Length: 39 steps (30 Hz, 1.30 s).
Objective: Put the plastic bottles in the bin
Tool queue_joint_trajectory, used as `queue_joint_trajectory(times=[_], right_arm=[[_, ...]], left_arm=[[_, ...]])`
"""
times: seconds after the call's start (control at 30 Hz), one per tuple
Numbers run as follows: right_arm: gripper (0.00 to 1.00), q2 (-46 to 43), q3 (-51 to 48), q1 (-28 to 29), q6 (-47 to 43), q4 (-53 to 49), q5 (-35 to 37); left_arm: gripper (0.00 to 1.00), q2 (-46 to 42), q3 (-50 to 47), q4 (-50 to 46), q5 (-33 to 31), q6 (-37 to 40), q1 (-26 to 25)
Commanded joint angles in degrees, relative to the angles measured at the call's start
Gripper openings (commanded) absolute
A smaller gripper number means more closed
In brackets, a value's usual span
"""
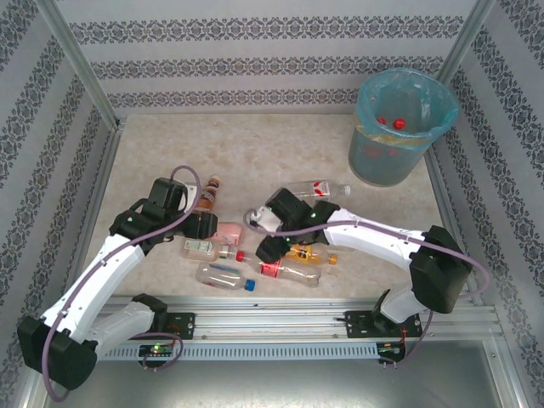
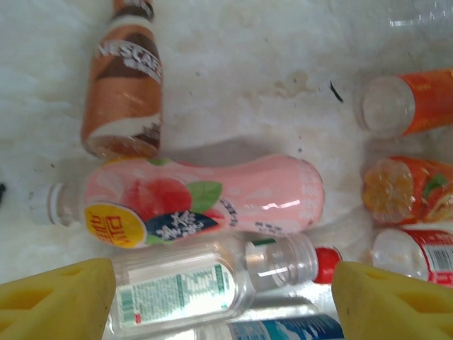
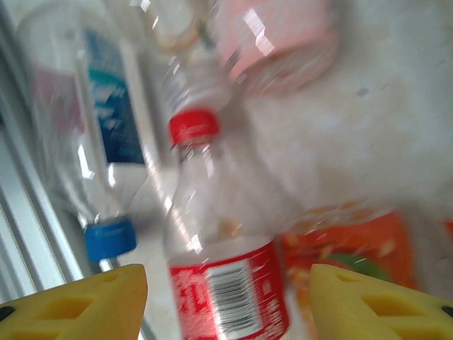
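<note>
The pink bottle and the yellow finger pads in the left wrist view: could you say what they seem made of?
Pink bottle: probably glossy plastic, given sharp white glints. Yellow pads: matte, perhaps foam or soft rubber; no shine.

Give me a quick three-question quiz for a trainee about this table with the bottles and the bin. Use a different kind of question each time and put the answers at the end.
1. True or false: the brown Nescafe bottle lies inside the bin.
2. A red-labelled bottle lies below the open fingers of the right gripper. What colour is its cap? A: blue. B: red. C: white.
3. Fill in: the bin stands at the far ___ corner of the table.

Key: 1 false; 2 B; 3 right.
</note>
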Motion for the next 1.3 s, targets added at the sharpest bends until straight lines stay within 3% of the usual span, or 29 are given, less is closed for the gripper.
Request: queue_joint_trajectory(times=[0.0,0.23,0.5,0.97,1.27], right_arm=[[0.63,-2.8,-0.1,3.1,-1.7,-0.1,2.4],[0.66,-1.2,0.4,9.2,-1.8,-6.8,11.0],[0.7,0.9,-1.3,12.5,0.3,-5.1,19.9],[0.72,10.4,0.6,13.8,0.4,-5.5,24.6],[0.58,7.0,0.4,13.9,1.6,-7.4,24.2]], left_arm=[[0.81,-2.3,-1.7,6.6,-5.1,-1.6,0.2],[0.83,-6.1,-3.5,9.9,-8.4,-1.9,0.3],[0.85,-9.0,-5.6,11.6,-9.7,-1.9,0.4],[0.86,-9.0,-6.9,11.9,-9.4,-2.0,0.4],[0.86,-8.5,-4.6,11.7,-9.3,-1.4,0.4]])
